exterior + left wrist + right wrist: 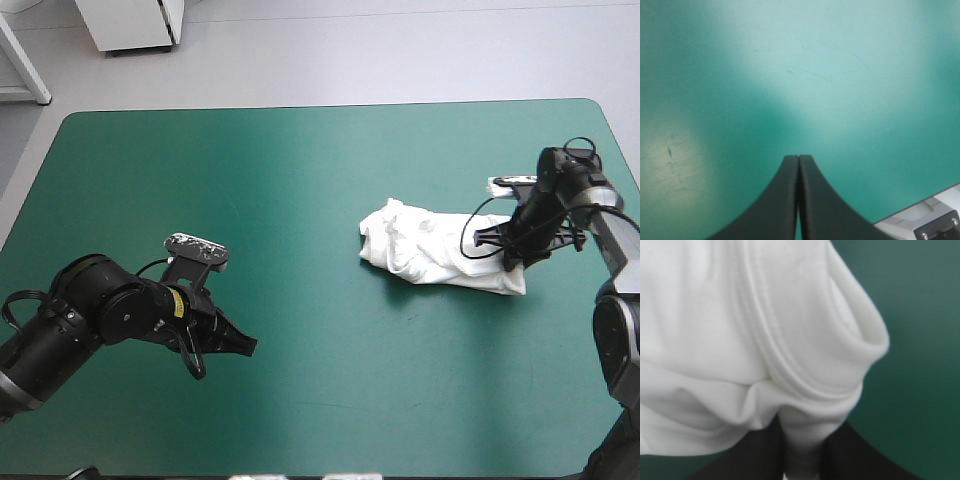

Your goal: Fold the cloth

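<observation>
Pinching a fold of the T-shirt [740, 330], my right hand [802, 457] is clenched on the cloth at the end of the heap nearest it. From that grip the crumpled white heap stretches away toward my left side, its long axis running crosswise over the teal-green surface [300, 180], where it rests. My left hand [799, 162] is clenched on nothing and hangs over bare surface, with the heap ahead of it and well apart. My right arm is plainly the nearer one. I judge the heap must be spread before any fold. No containers show.
</observation>
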